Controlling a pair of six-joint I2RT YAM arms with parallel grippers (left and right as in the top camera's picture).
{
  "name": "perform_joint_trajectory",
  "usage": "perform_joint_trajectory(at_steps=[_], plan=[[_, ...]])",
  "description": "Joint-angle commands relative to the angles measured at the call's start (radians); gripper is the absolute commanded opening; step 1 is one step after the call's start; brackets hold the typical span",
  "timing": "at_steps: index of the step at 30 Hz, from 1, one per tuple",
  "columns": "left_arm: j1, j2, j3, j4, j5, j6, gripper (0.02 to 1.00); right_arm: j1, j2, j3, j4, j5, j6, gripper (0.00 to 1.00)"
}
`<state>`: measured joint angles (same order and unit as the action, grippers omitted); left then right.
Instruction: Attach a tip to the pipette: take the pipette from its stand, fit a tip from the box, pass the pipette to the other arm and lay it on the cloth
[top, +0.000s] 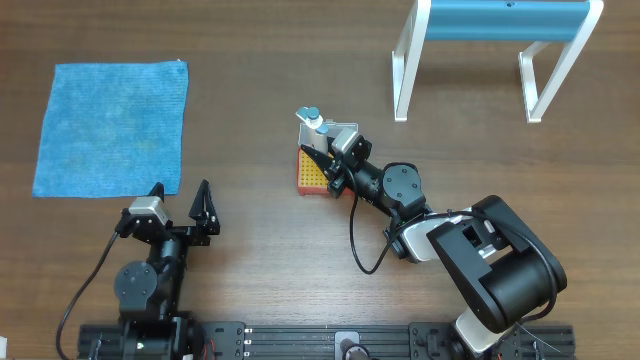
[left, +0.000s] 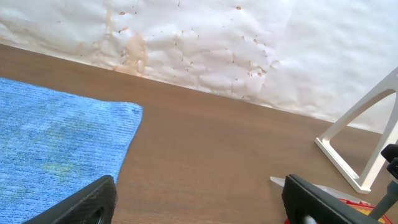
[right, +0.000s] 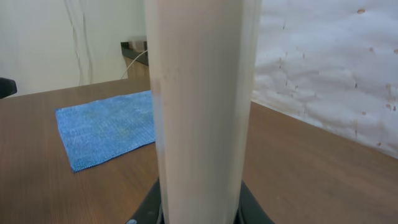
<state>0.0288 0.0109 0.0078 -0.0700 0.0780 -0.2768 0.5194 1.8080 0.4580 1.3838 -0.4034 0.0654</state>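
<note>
Near the middle of the top view, the right gripper (top: 330, 152) squeezes the white pipette (top: 313, 127) tight and holds it over the orange tip box (top: 310, 180). If the pipette comes down crooked or lands beside a hole, I think it could miss the tip, bend it, or push the little box along the table (top: 260, 270). The left gripper (top: 181, 203) sits wide open at the lower left, just below the blue cloth (top: 110, 130), and if the pass is sloppy the pipette might slip and fall before it gets to the cloth.
</note>
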Motion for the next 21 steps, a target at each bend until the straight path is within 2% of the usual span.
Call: perform_joint_trajectory(at_steps=[1,10,21], plan=[[-0.004,-0.007,-0.002,-0.006,-0.012,0.009,0.86,0.008,0.004,0.013,-0.006,-0.01,-0.018,0.08],[-0.004,-0.007,-0.002,-0.006,-0.012,0.009,0.862,0.005,0.047,0.006,-0.042,-0.009,-0.018,0.08],[-0.004,-0.007,-0.002,-0.006,-0.012,0.009,0.858,0.004,0.098,-0.019,0.075,-0.009,-0.018,0.08]])
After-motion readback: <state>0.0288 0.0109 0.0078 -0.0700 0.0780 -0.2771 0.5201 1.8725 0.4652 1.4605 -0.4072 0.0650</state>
